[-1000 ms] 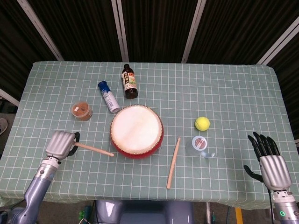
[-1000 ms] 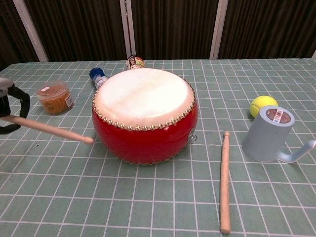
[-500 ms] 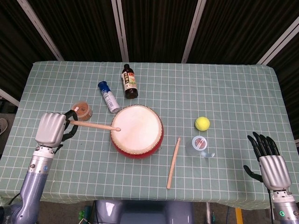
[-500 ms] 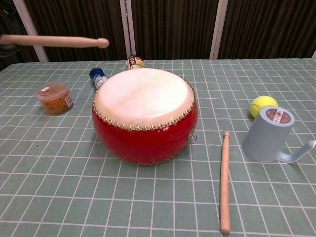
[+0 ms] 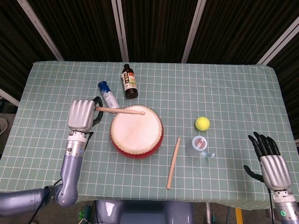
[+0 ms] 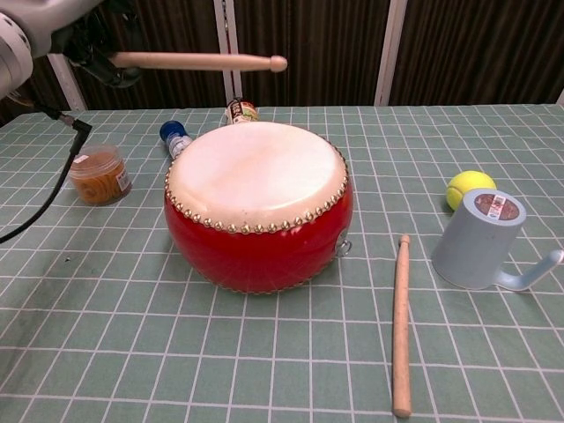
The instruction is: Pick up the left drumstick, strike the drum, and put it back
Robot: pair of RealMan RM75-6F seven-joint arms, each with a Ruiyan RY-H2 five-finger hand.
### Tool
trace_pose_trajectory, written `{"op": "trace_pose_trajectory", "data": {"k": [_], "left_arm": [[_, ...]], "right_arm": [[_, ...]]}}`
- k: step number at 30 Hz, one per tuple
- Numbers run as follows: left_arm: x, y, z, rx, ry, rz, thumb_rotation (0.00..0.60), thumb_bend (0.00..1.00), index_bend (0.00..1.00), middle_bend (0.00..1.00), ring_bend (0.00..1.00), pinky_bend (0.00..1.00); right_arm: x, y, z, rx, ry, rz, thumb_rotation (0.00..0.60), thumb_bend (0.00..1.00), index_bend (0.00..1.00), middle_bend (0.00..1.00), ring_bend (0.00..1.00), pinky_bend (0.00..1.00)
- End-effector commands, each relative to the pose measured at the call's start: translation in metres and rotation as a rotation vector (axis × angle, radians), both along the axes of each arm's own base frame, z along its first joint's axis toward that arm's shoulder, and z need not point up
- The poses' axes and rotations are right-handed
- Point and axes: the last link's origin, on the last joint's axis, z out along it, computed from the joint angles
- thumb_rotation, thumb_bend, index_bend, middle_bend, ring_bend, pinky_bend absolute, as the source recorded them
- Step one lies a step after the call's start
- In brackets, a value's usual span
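Note:
A red drum (image 5: 137, 131) (image 6: 259, 203) with a white skin stands mid-table. My left hand (image 5: 83, 115) (image 6: 53, 26) grips the left drumstick (image 5: 120, 110) (image 6: 198, 62), which is held level, well above the drum, its tip over the skin's far part. The other drumstick (image 5: 173, 163) (image 6: 401, 322) lies on the cloth to the right of the drum. My right hand (image 5: 271, 160) hovers at the table's front right corner, fingers apart, holding nothing.
A dark sauce bottle (image 5: 130, 81), a blue-capped white bottle (image 5: 108, 97) and an orange jar (image 6: 99, 174) sit behind and left of the drum. A yellow ball (image 5: 202, 123) and an upturned blue cup (image 6: 480, 239) sit to the right.
My left hand has carried the drumstick right and up, so its tip now hangs over the drum skin. The right hand has stayed still.

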Motion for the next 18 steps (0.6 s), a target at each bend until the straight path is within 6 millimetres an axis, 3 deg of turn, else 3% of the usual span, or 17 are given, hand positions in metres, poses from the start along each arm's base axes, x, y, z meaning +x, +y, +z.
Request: {"op": "trace_pose_trajectory", "data": {"k": [1, 4, 7, 12, 18], "left_arm": [[-0.034, -0.013, -0.039, -0.168, 0.438, 0.146, 0.6, 0.51, 0.75, 1.0, 1.0, 0.97], [-0.047, -0.024, -0.043, -0.288, 0.63, 0.293, 0.6, 0.51, 0.75, 1.0, 1.0, 0.97], [-0.041, -0.024, -0.039, -0.292, 0.576, 0.334, 0.6, 0.51, 0.75, 1.0, 1.0, 0.98], [-0.004, -0.019, -0.012, -0.089, 0.083, 0.095, 0.6, 0.51, 0.75, 1.0, 1.0, 0.98], [0.025, -0.023, 0.022, 0.053, -0.186, -0.106, 0.6, 0.51, 0.75, 1.0, 1.0, 0.98]], "right_arm": [[0.0, 0.0, 0.001, -0.001, -0.003, 0.001, 0.6, 0.26, 0.0, 0.0, 0.0, 0.07], [0.001, 0.0, 0.001, 0.0, -0.003, 0.003, 0.6, 0.26, 0.0, 0.0, 0.0, 0.07], [0.001, 0.001, 0.0, 0.0, -0.001, 0.004, 0.6, 0.26, 0.0, 0.0, 0.0, 0.07], [0.001, 0.001, 0.0, -0.002, 0.004, 0.005, 0.6, 0.26, 0.0, 0.0, 0.0, 0.07], [0.002, 0.001, -0.001, -0.002, 0.01, 0.008, 0.6, 0.26, 0.0, 0.0, 0.0, 0.07]]}}
